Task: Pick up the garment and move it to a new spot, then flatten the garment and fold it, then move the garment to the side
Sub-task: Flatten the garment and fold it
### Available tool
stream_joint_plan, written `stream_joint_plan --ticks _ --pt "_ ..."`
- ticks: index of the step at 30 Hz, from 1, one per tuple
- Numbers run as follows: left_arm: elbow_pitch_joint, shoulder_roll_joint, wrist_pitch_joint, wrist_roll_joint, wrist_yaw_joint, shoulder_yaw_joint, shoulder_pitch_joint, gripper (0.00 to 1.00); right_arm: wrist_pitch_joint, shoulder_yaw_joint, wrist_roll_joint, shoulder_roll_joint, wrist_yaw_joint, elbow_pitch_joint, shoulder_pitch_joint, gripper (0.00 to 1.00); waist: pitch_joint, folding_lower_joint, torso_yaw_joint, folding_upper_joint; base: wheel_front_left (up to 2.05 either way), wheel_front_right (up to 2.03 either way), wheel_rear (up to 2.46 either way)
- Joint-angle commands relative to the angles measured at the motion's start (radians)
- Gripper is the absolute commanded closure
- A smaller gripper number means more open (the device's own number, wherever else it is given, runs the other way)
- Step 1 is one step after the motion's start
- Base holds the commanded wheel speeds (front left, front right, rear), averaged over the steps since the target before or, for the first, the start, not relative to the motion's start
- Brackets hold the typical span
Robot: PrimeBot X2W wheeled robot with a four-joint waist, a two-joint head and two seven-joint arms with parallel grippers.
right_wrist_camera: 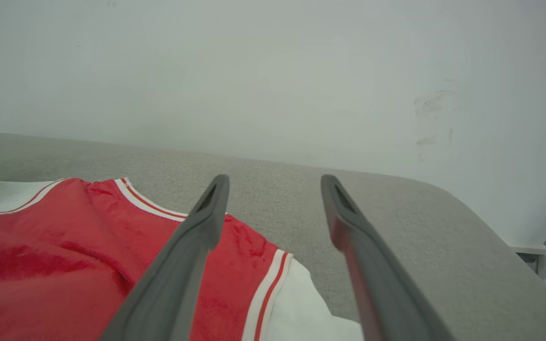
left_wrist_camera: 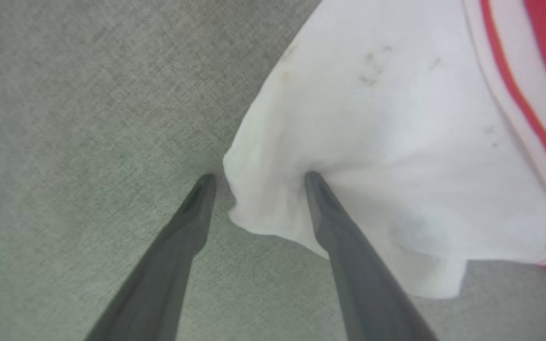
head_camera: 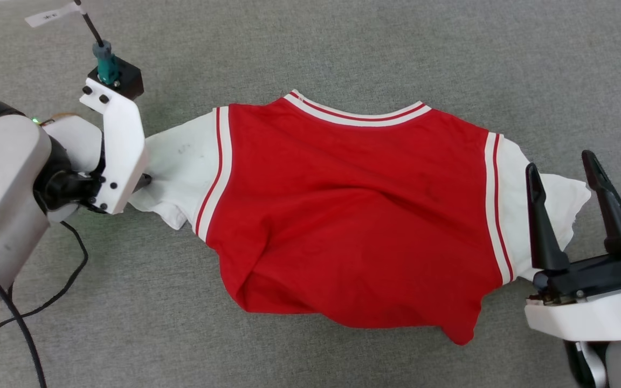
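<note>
Garment (head_camera: 353, 215) between left gripper (left_wrist_camera: 259, 177) and right gripper (head_camera: 561, 161), both splayed wide.

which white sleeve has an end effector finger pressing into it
The sleeve on the robot's left: the left end effector straddles its cuff edge, one finger dimpling the cloth. The right sleeve lies untouched.

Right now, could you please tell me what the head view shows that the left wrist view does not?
Head view adds the whole garment, its striped collar and the open right gripper at its other end. Left wrist view adds a close look at the open left gripper straddling the sleeve edge. Both share the white sleeve and grey surface.
</note>
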Motion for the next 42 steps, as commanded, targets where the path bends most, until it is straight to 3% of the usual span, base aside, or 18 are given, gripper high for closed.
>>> stream_joint_plan --ticks 1,9,14,20,27,34,38,42 --pt "0.019 -0.017 -0.013 -0.011 0.0 -0.016 0.029 1.0 -0.002 -0.003 -0.013 -0.009 -0.001 0.0 -0.017 0.0 -0.006 -0.0001 0.004 0.0 0.0 0.0 0.0" --pt "0.054 -0.03 -0.137 -0.054 0.0 -0.026 0.022 1.0 -0.002 -0.063 -0.061 -0.099 -0.001 -0.006 -0.078 0.0 -0.081 -0.0001 0.025 0.0 0.0 0.0 0.0" --pt "0.008 0.009 -0.23 -0.095 0.0 -0.022 0.036 1.0 0.004 -0.079 -0.065 -0.208 -0.001 0.047 -0.103 0.0 -0.151 -0.0001 0.045 0.0 0.0 0.0 0.0" --pt "-0.108 0.081 -0.303 -0.113 0.0 -0.037 0.068 1.0 0.109 -0.036 0.012 -0.385 -0.001 0.118 -0.173 0.0 -0.199 -0.0001 0.084 0.0 0.0 0.0 0.0" --pt "-0.216 0.103 -0.335 -0.098 0.005 -0.056 0.088 1.0 0.409 0.101 0.193 -0.586 -0.001 0.16 -0.276 0.0 -0.201 -0.0001 0.131 0.0 0.0 0.0 0.0" --pt "-0.267 0.089 -0.349 -0.074 0.016 -0.057 0.064 1.0 0.842 0.342 0.521 -0.791 -0.001 0.206 -0.384 0.0 -0.166 -0.0001 0.151 0.0 0.0 0.0 0.0" --pt "-0.283 0.088 -0.349 -0.067 0.02 -0.052 0.048 1.0 1.017 0.404 0.681 -0.832 -0.001 0.239 -0.443 0.0 -0.132 -0.0001 0.158 0.0 0.0 0.0 0.0" --pt "-0.292 0.089 -0.349 -0.062 0.021 -0.048 0.034 1.0 1.127 0.426 0.797 -0.806 -0.001 0.304 -0.501 0.0 -0.093 -0.0001 0.164 0.0 0.0 0.0 0.0"
